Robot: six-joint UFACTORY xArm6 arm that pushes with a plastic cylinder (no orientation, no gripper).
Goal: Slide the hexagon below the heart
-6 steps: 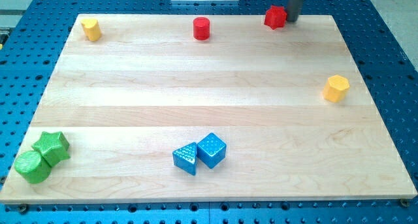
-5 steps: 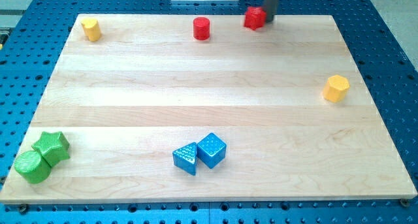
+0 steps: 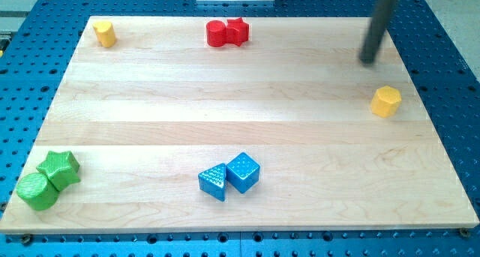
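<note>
Just below my tip (image 3: pixel 367 61), slightly to the view's right: yellow hexagon (image 3: pixel 387 101). Far to the tip's left: yellow heart (image 3: pixel 105 34) (no jaws, only a bare rod). Needs a long leftward push.

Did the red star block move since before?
Yes. The red star block slid toward the view's left along the board's top edge and now touches the red cylinder. My tip sits far off to the view's right.

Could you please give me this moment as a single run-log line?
my tip: above-left of yellow hexagon, apart | yellow heart: top-left corner | hexagon not yet below heart
</note>
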